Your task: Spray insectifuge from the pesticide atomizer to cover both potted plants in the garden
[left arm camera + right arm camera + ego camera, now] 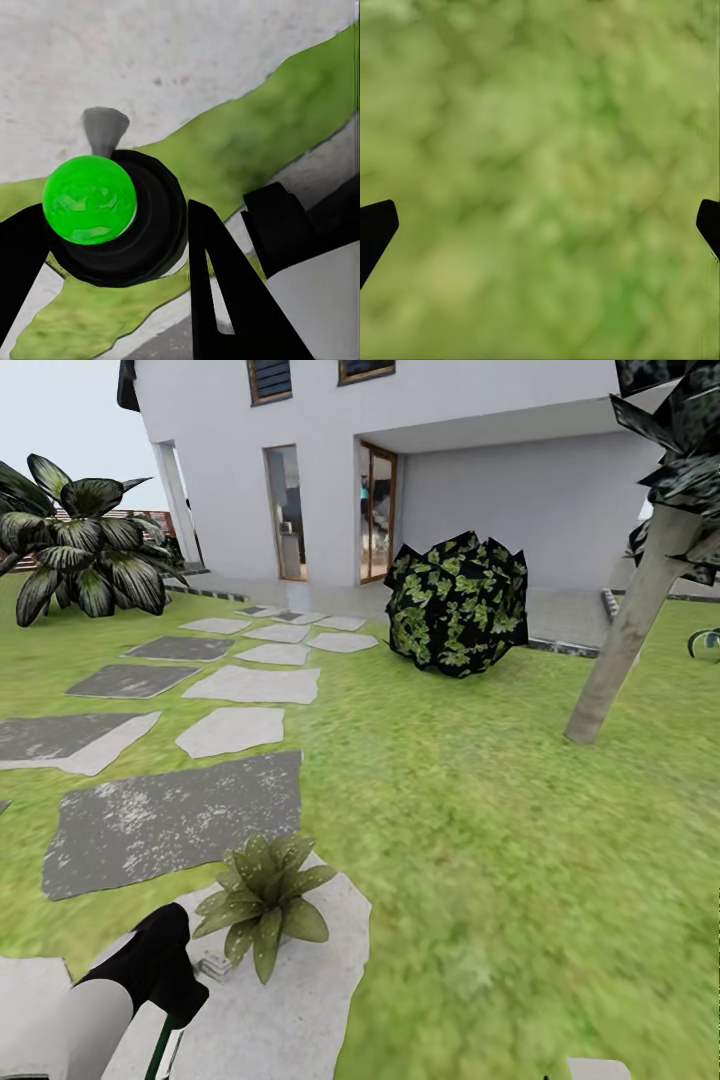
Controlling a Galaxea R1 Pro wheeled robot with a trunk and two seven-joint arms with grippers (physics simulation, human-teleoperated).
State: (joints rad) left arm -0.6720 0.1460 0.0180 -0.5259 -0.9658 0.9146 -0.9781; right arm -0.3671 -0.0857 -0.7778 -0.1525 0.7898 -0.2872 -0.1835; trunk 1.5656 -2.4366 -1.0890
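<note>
The left end effector (pixel 112 225) is closed around the pesticide atomizer (pixel 112 217): in the left wrist view its black fingers (pixel 217 285) flank a round black body topped by a glossy green cap, with a small grey nozzle poking out beyond it. In the head view the left arm comes in at the near left, and a thin green part of the atomizer (pixel 163 1045) hangs below the wrist, over a pale stone paver (pixel 290 1000).

One potted plant (pixel 262 905), a low rosette of pointed green leaves, stands on that same paver just beyond and to the right of the left arm. Its pot is hidden under the leaves. Farther off, a dark round bush (pixel 458 603) sits near the house, a tree trunk (pixel 625 640) leans at the right, and the lawn (pixel 480 810) spreads between them.

The right end effector (pixel 540 232) hangs open and empty over blurred grass, its fingertips wide apart.

The atomizer looks like a rigid, light plastic bottle. The smooth rounded body could turn or slip in a two-finger grip, so a hold low on the black body, below the cap, seems soundest, keeping the nozzle free to point at the leaves.
</note>
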